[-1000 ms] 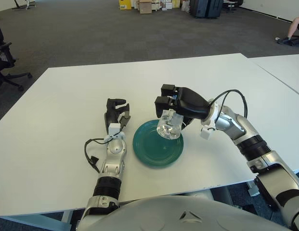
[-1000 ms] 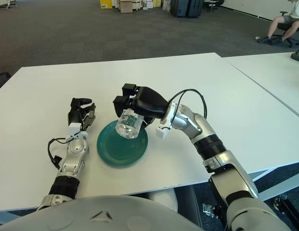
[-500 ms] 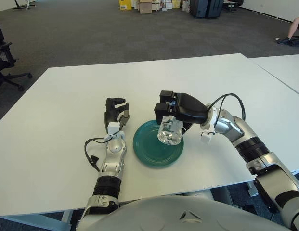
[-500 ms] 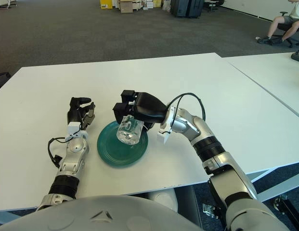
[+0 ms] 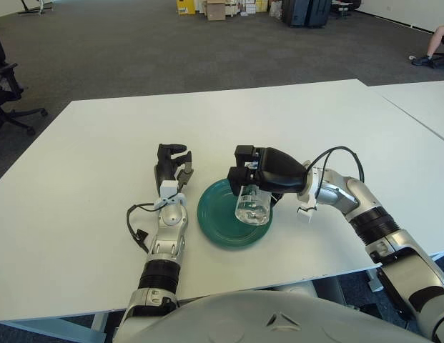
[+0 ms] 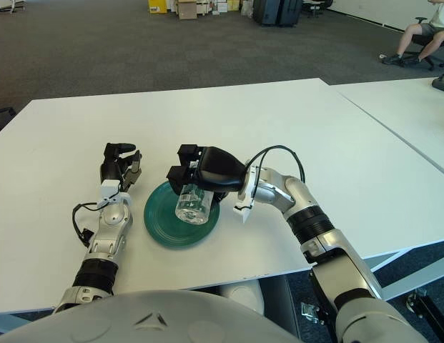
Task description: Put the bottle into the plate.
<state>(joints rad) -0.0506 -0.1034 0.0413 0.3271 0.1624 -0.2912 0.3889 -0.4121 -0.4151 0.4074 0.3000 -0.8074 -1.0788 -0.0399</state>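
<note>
The right hand [image 5: 261,171] is reaching in from the right over the white counter [image 5: 86,207], its fingers closing around a clear plastic bottle [image 5: 253,205]. The bottle is hanging below the hand with its base toward the camera, and it is sitting low over the right half of the dark green plate [image 5: 222,221]; whether its lower end is touching the plate is not clear from either eye view. The plate is lying flat on the counter near the front edge, between the two arms. The left hand [image 5: 171,166] is showing just to the left of the plate, fingers loosely curled and gripping nothing, its forearm stretching back toward the robot's body. A black cable [image 5: 339,153] is looping above the right wrist.
</note>
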